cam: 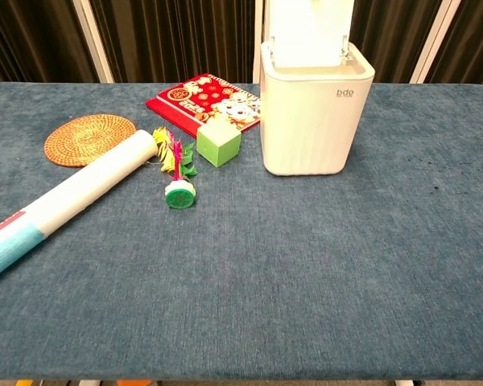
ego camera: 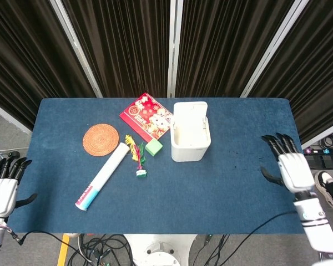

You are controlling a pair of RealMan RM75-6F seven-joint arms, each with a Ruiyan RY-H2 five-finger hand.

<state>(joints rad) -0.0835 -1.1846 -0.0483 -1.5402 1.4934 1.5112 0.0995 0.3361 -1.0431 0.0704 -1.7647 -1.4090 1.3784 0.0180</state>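
A white bin (ego camera: 190, 145) (cam: 309, 121) stands near the table's middle with its lid (ego camera: 190, 113) (cam: 307, 32) raised upright at the back, and its inside looks bare. My right hand (ego camera: 292, 168) hovers over the table near its right edge, fingers spread, holding nothing. My left hand (ego camera: 2, 188) hangs off the left front corner, fingers apart and empty. Neither hand shows in the chest view. Nearest the bin on its left is a green cube (ego camera: 153, 147) (cam: 219, 142).
A feathered shuttlecock (ego camera: 139, 162) (cam: 177, 175), a rolled white tube (ego camera: 102, 176) (cam: 64, 199), a round woven coaster (ego camera: 100, 139) (cam: 90, 138) and a red booklet (ego camera: 147, 116) (cam: 205, 100) lie left of the bin on the blue table (ego camera: 238, 133). Dark curtains hang behind.
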